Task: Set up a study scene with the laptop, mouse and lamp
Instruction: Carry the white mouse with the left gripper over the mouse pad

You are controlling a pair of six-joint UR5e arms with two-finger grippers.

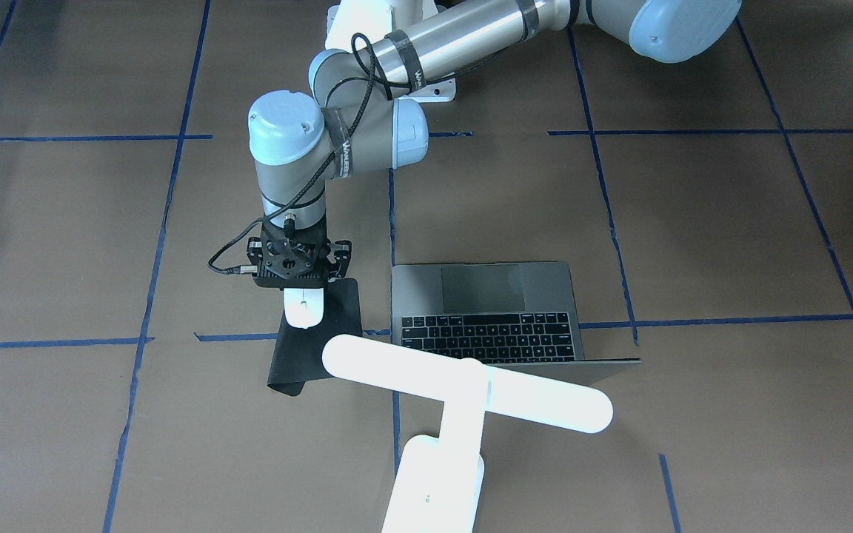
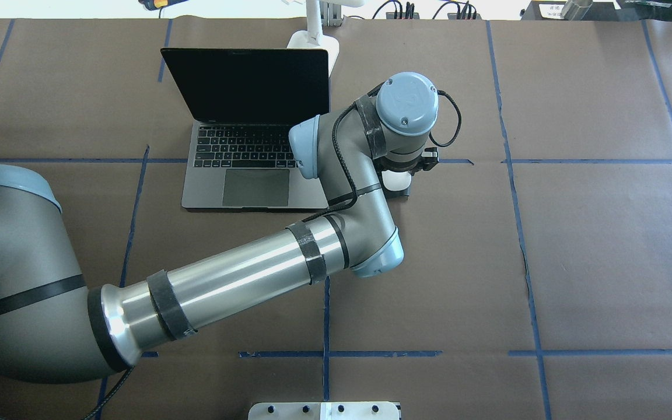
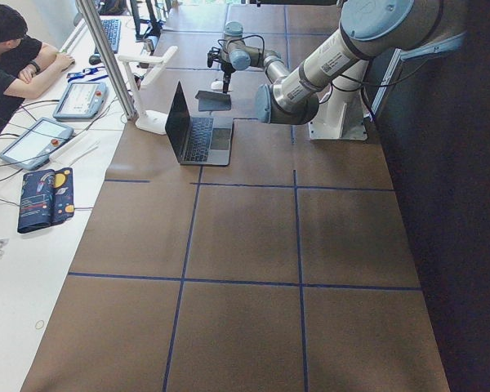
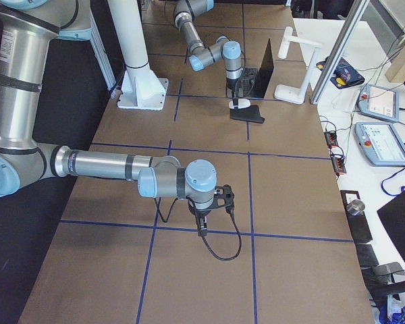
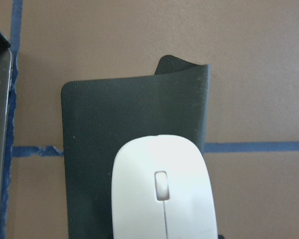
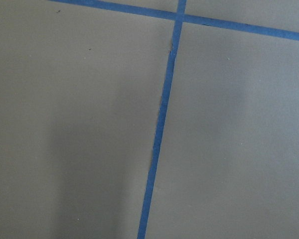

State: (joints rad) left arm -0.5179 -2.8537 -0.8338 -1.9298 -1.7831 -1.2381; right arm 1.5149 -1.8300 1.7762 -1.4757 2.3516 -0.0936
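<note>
Above black mat [image 1: 297, 360], left arm [image 1: 456, 41] bent, wrist vertical, left gripper [image 1: 296, 272] clamped around mouse [image 1: 303, 309].

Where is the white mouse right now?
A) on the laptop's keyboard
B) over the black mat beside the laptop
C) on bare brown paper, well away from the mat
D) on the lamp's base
B: the left wrist view shows the mouse over the black mat, and the front-facing view shows that mat lying right next to the open laptop.
</note>
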